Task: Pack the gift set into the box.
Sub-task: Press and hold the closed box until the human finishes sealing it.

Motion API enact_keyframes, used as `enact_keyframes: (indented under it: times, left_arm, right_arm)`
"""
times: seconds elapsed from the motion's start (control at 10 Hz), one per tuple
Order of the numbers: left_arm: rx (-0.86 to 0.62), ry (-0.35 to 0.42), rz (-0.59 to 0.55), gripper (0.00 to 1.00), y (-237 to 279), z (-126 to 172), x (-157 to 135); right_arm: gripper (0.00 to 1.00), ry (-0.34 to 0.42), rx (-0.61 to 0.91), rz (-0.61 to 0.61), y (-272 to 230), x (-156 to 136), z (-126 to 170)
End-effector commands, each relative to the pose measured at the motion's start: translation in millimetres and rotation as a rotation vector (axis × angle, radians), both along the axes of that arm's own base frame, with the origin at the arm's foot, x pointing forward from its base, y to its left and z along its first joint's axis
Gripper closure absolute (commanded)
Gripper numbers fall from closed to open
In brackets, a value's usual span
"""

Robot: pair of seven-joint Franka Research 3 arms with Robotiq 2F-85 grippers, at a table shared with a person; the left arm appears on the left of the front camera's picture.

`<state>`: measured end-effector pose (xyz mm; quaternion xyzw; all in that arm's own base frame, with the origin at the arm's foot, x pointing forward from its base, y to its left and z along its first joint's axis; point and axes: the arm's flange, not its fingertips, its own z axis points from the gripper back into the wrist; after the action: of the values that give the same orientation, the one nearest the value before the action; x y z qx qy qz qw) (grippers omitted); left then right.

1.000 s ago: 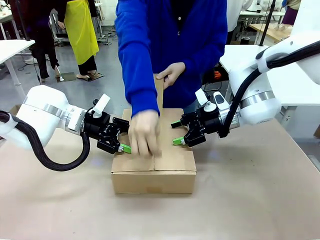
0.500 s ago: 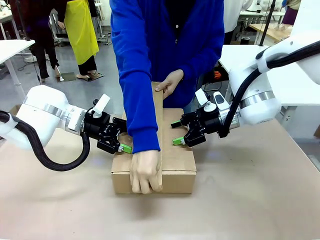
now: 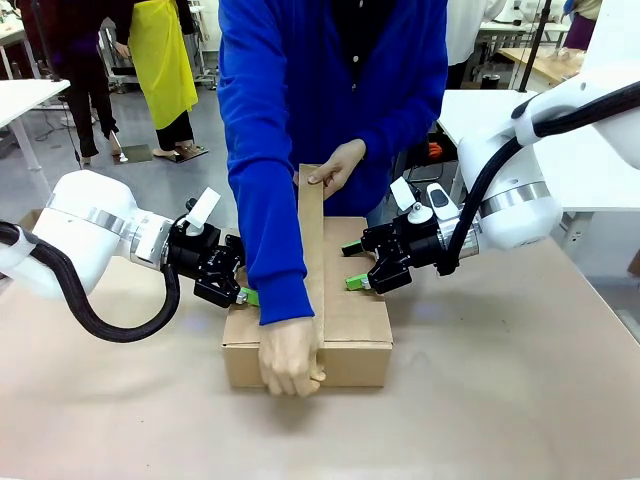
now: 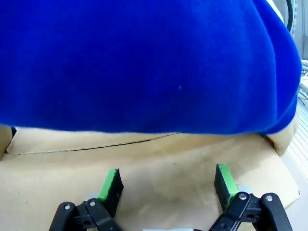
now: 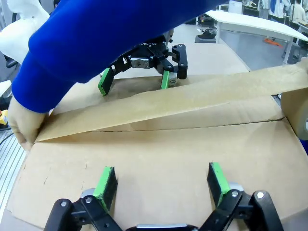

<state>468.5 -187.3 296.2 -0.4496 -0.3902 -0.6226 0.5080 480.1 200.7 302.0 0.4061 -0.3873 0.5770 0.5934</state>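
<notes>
The brown cardboard box (image 3: 352, 322) sits mid-table with its flaps folded down; the gift set is hidden. A person in a blue sleeve stretches a brown tape strip (image 3: 311, 240) along the centre seam. One hand (image 3: 290, 358) presses the strip onto the front face, and the other hand (image 3: 335, 165) holds it up behind. My left gripper (image 3: 240, 287) is open, pads on the left flap (image 4: 159, 163). My right gripper (image 3: 354, 266) is open over the right flap (image 5: 159, 159). The right wrist view shows the tape strip (image 5: 168, 103) and the left gripper (image 5: 134, 79) beyond it.
Brown paper covers the table (image 3: 500, 400) around the box. The person's blue sleeve (image 4: 144, 62) hangs just above my left fingers. White tables (image 3: 20, 95) and another person in a yellow apron (image 3: 160, 60) stand far behind.
The person's lower hand slid from the box top down to its front face, drawing the tape along the seam. Neither gripper has moved.
</notes>
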Motion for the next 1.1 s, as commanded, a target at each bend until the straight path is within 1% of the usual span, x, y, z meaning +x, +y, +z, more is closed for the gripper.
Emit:
enact_keyframes:
  times: [0.0, 1.0]
  left_arm:
    - [-0.003, -0.013, -0.006, 0.0, 1.6, -1.5, -1.5]
    - [-0.003, -0.013, -0.006, 0.0, 1.6, -1.5, -1.5]
  right_arm:
    - [0.0, -0.011, -0.002, 0.004, -0.5, -0.5, -2.7]
    - [0.0, -0.011, -0.002, 0.004, -0.5, -0.5, -2.7]
